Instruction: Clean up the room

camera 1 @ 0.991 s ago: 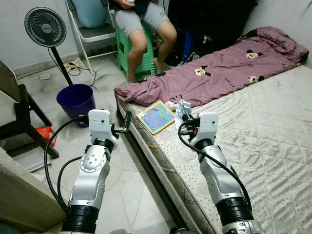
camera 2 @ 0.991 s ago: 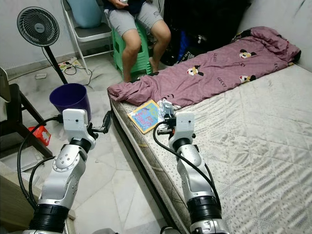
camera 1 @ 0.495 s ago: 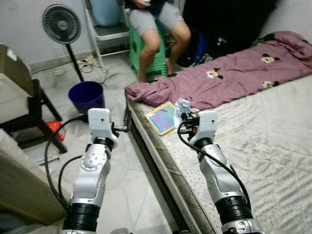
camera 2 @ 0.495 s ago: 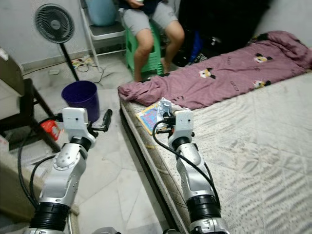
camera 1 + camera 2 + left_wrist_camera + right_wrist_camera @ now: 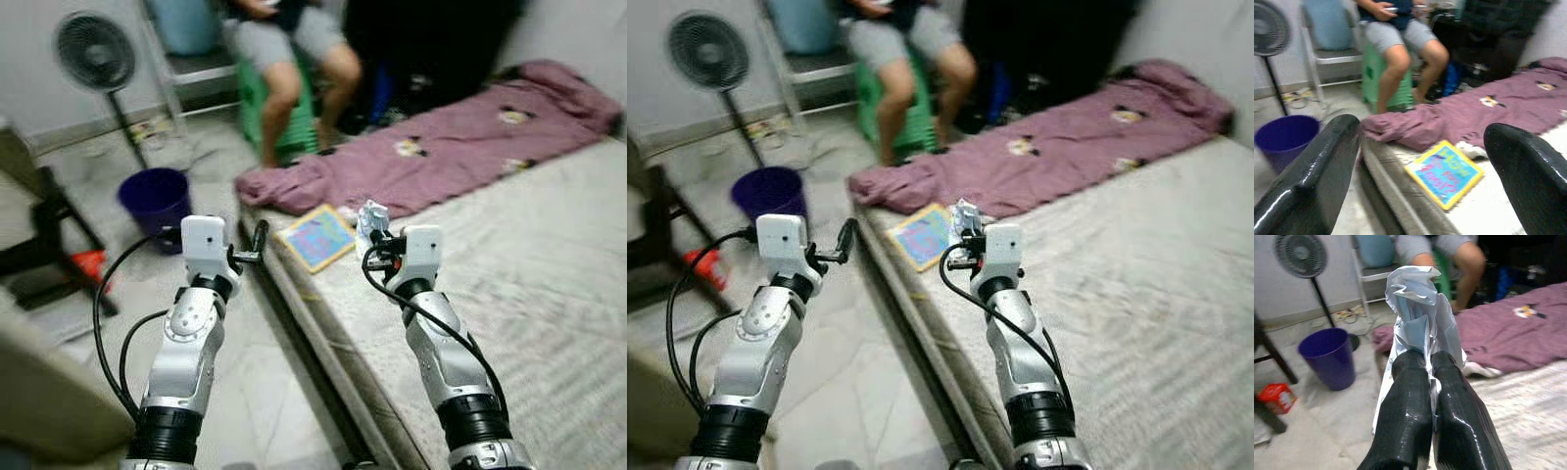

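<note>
R gripper (image 5: 1426,363) clamped on crumpled white paper (image 5: 1418,308), held above mattress (image 5: 549,255) edge, near colourful book (image 5: 315,236). L gripper (image 5: 1420,161) fingers wide apart, over floor beside bed. Purple bin (image 5: 155,201) on floor to L, by fan (image 5: 94,54). Maroon blanket (image 5: 441,157) across bed. Person seated on green stool (image 5: 265,108) beyond.

bin (image 5: 157,201) on floor, left | book (image 5: 315,236) on mattress (image 5: 549,255), right
</note>
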